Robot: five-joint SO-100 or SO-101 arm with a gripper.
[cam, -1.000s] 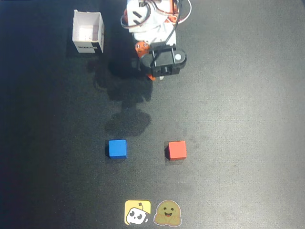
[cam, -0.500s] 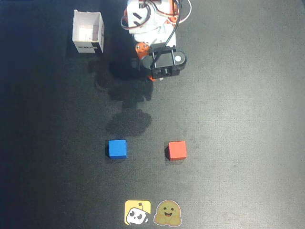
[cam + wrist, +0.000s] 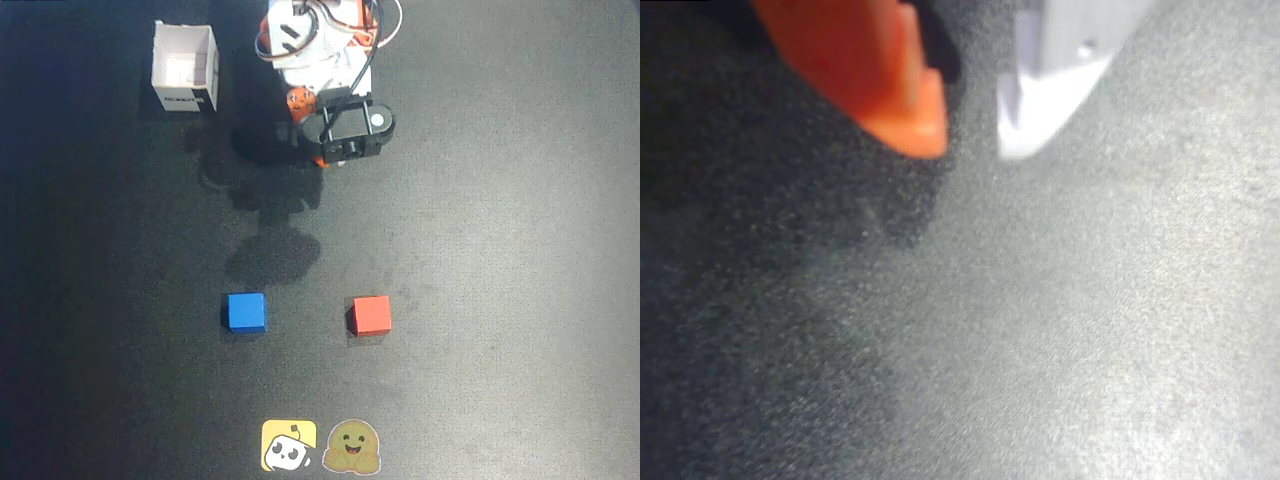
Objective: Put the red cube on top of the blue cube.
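Tool [image 3: 970, 140] slightly parted, empty — arm folded back

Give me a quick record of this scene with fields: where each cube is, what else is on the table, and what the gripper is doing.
red cube: on the table, right of the blue one in the overhead view, apart from it
blue cube: on the table, nothing on top
stacked: no
white box: upper left, open top
stickers: two at the bottom edge
gripper: jaws with a narrow gap, holding nothing, above bare table
table: dark mat
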